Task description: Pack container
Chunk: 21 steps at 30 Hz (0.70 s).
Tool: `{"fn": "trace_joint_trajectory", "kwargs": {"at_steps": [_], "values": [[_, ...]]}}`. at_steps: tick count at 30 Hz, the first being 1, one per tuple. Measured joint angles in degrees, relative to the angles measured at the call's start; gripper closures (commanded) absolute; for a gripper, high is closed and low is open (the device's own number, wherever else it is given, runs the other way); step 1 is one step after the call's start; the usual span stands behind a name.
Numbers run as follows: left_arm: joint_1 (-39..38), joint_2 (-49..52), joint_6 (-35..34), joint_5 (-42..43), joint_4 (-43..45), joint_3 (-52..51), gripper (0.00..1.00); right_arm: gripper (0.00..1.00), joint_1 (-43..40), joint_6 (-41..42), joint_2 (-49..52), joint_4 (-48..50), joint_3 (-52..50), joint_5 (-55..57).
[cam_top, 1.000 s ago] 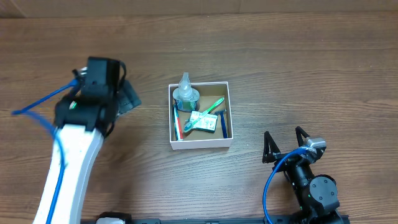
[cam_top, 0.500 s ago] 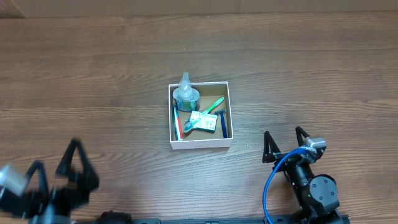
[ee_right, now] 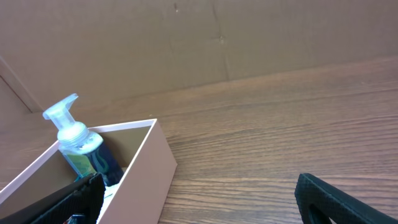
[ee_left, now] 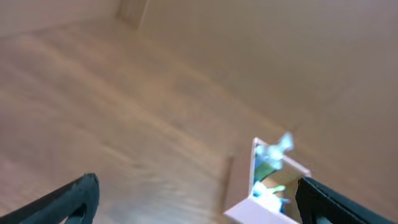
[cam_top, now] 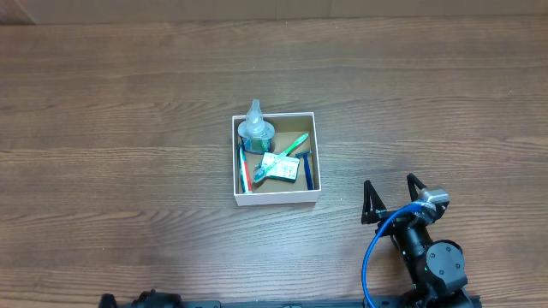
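Note:
The container (cam_top: 276,200), a shallow square box with white walls and brown inside, sits mid-table. It holds a clear pump bottle with green liquid (cam_top: 254,130), a green toothbrush (cam_top: 287,152), a small white-green box (cam_top: 281,167) and other toiletries. My right gripper (cam_top: 391,198) is open and empty to the container's lower right. In the right wrist view the container's wall (ee_right: 149,171) and the bottle (ee_right: 78,144) lie left of the open jaws (ee_right: 199,199). My left arm is out of the overhead view. Its wrist view is blurred, with open empty jaws (ee_left: 199,199) and the container (ee_left: 264,208) at lower right.
The wooden table (cam_top: 128,111) fills the overhead view. A brown cardboard wall (ee_right: 217,37) stands behind the table's far edge.
My left arm has pulled back from left of the container toward the near edge and out of the overhead view. The right arm and the container's contents have not moved.

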Motion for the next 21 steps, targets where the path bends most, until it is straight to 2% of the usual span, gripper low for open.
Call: {"fn": "trace_joint_trajectory", "kwargs": {"at_steps": [3,8,12,14,15,18,21], "values": [[1.3,-2.5,0.0,-0.9,-0.3,-2.3,0.0,0.0,0.0,0.0,0.0,0.0,0.0,0.0],[4.6,-2.9,0.0,-2.2,9.0,-7.9,0.0,0.0,0.0,0.0,0.0,0.0,0.0,0.0],[4.9,-3.1,0.0,-2.1,23.0,-16.4,0.0,0.0,0.0,0.0,0.0,0.0,0.0,0.0],[4.9,-3.2,1.2,-0.9,35.1,-25.2,0.0,0.0,0.0,0.0,0.0,0.0,0.0,0.0],[4.9,-3.0,2.4,0.3,38.6,-28.3,0.0,0.0,0.0,0.0,0.0,0.0,0.0,0.0],[4.9,-2.8,9.2,6.9,58.3,-41.7,0.0,0.0,0.0,0.0,-0.1,0.0,-0.1,0.0],[4.9,-2.8,13.2,10.7,66.2,-50.9,0.0,0.0,0.0,0.0,-0.1,0.0,-0.1,0.0]]}}
